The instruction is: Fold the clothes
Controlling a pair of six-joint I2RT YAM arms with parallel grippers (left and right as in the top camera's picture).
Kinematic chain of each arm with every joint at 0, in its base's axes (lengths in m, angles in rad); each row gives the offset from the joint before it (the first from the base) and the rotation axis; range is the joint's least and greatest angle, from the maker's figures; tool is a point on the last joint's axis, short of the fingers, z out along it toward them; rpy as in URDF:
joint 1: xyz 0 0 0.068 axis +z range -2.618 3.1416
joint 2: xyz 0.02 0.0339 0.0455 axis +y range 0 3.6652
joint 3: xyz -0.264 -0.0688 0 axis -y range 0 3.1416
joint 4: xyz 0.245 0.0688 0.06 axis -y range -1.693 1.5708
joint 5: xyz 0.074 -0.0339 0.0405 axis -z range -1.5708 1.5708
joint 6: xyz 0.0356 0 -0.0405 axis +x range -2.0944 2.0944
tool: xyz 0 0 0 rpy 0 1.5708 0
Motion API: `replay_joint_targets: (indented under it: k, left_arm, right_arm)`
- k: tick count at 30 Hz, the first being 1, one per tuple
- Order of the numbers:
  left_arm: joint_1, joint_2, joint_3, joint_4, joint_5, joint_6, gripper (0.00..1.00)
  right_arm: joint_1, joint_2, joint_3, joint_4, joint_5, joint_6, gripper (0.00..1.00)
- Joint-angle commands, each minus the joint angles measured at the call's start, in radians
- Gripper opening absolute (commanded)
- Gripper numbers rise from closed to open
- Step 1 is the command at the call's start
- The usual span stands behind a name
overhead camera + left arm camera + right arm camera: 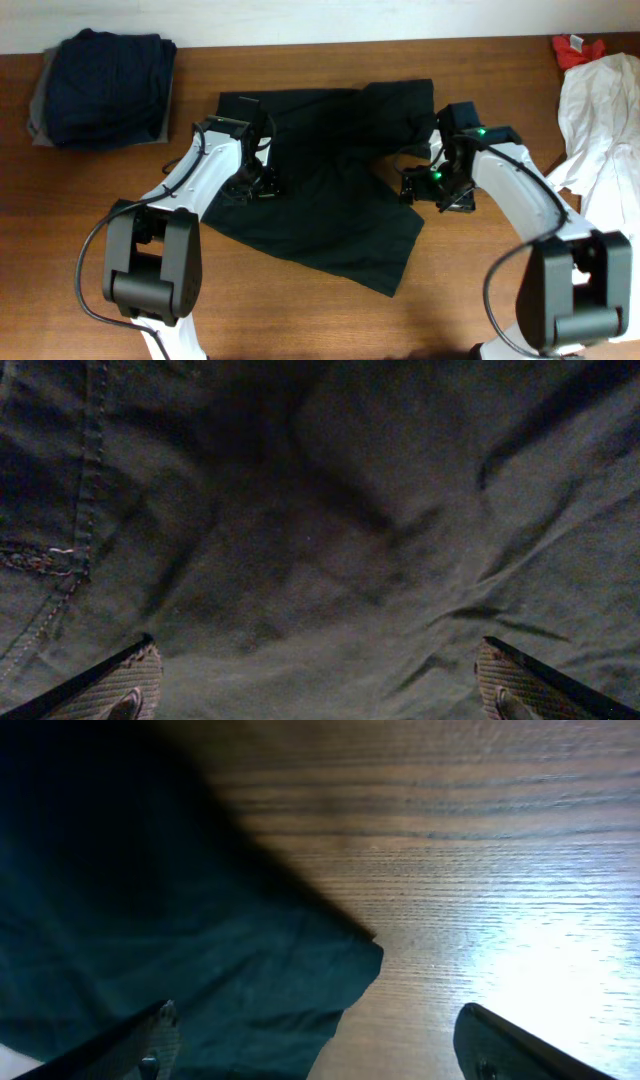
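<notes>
Sprawling: one black garment, one navy stack

A brown wood-grain table; along its far edge, perhaps a pale wall.

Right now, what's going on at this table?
Two robot arms are working on a black garment spread wrinkled on the wooden table. The left gripper is open over the cloth's left part. The right gripper is open at its right edge, gripping nothing. A folded navy pile sits top left. A white garment and a small red piece wait on the right.
</notes>
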Motion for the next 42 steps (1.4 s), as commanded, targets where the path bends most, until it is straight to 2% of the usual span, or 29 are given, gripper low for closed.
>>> replay_joint_targets:
  k: [1, 5, 9, 10, 11, 12, 13, 14, 15, 19, 25, 26, 27, 28, 29, 31, 36, 37, 38, 39, 42]
  left_arm:
    - [0.001, 0.011, -0.006, -0.005, -0.003, -0.010, 0.99]
    - [0.001, 0.011, -0.006, -0.002, -0.003, -0.010, 0.99]
    - [0.001, 0.011, -0.006, 0.003, -0.003, -0.010, 0.99]
    - [0.001, 0.011, -0.006, 0.003, -0.003, -0.010, 0.99]
    - [0.001, 0.011, -0.006, 0.003, -0.003, -0.010, 0.99]
    - [0.001, 0.011, -0.006, 0.002, -0.003, -0.010, 0.99]
    - [0.001, 0.011, -0.006, 0.002, -0.003, -0.010, 0.99]
    - [0.001, 0.011, -0.006, 0.002, -0.003, -0.010, 0.99]
    - [0.001, 0.011, -0.006, 0.002, -0.003, -0.010, 0.99]
    - [0.001, 0.011, -0.006, 0.002, -0.003, -0.010, 0.99]
    - [0.001, 0.011, -0.006, 0.014, -0.003, -0.010, 0.99]
    - [0.001, 0.011, -0.006, 0.015, -0.003, -0.010, 0.99]
    - [0.001, 0.011, -0.006, 0.015, -0.003, -0.010, 0.99]
    - [0.001, 0.011, -0.006, 0.015, -0.003, -0.010, 0.99]
    - [0.001, 0.011, -0.006, 0.015, -0.003, -0.010, 0.99]
    - [0.001, 0.011, -0.006, 0.014, -0.003, -0.010, 0.99]
    - [0.001, 0.011, -0.005, 0.013, -0.002, -0.010, 0.99]
    - [0.001, 0.008, 0.001, 0.013, 0.004, -0.010, 0.99]
    - [0.001, 0.002, 0.019, 0.015, -0.003, -0.008, 0.99]
    - [0.001, -0.005, 0.038, 0.018, -0.024, -0.008, 0.99]
    - [0.003, -0.021, 0.175, 0.023, -0.178, -0.009, 0.96]
  right_arm:
    - [-0.005, 0.098, 0.000, 0.008, 0.014, 0.020, 0.92]
    - [-0.004, 0.172, 0.000, 0.020, -0.042, 0.011, 0.91]
    - [-0.003, 0.216, 0.000, 0.053, -0.139, -0.063, 0.85]
    - [-0.003, 0.217, 0.000, 0.057, -0.142, -0.063, 0.79]
    - [-0.003, 0.217, 0.000, 0.062, -0.142, -0.063, 0.66]
    - [-0.003, 0.217, 0.000, 0.069, -0.142, -0.063, 0.38]
    - [-0.004, 0.217, 0.000, 0.076, -0.141, -0.063, 0.23]
    - [-0.006, 0.217, 0.000, 0.083, -0.133, -0.059, 0.11]
    - [-0.008, 0.216, 0.000, 0.086, -0.106, -0.036, 0.04]
    - [-0.026, 0.204, 0.030, 0.034, -0.005, 0.017, 0.04]
    - [-0.037, 0.134, 0.154, -0.212, 0.165, 0.081, 0.04]
    - [-0.036, 0.127, 0.154, -0.230, 0.172, 0.080, 0.09]
    - [-0.036, 0.127, 0.154, -0.240, 0.179, 0.080, 0.26]
    - [-0.036, 0.129, 0.154, -0.249, 0.191, 0.080, 0.46]
    - [-0.036, 0.130, 0.153, -0.256, 0.203, 0.080, 0.74]
    - [-0.037, 0.130, 0.154, -0.267, 0.216, 0.080, 0.81]
    - [-0.038, 0.106, 0.180, -0.274, 0.215, 0.114, 0.82]
    - [-0.038, 0.095, 0.210, -0.275, 0.215, 0.108, 0.86]
    - [-0.038, 0.088, 0.239, -0.275, 0.211, 0.095, 0.94]
    - [-0.038, 0.084, 0.266, -0.277, 0.211, 0.095, 0.98]
    - [-0.038, 0.084, 0.393, -0.270, 0.211, 0.095, 0.98]
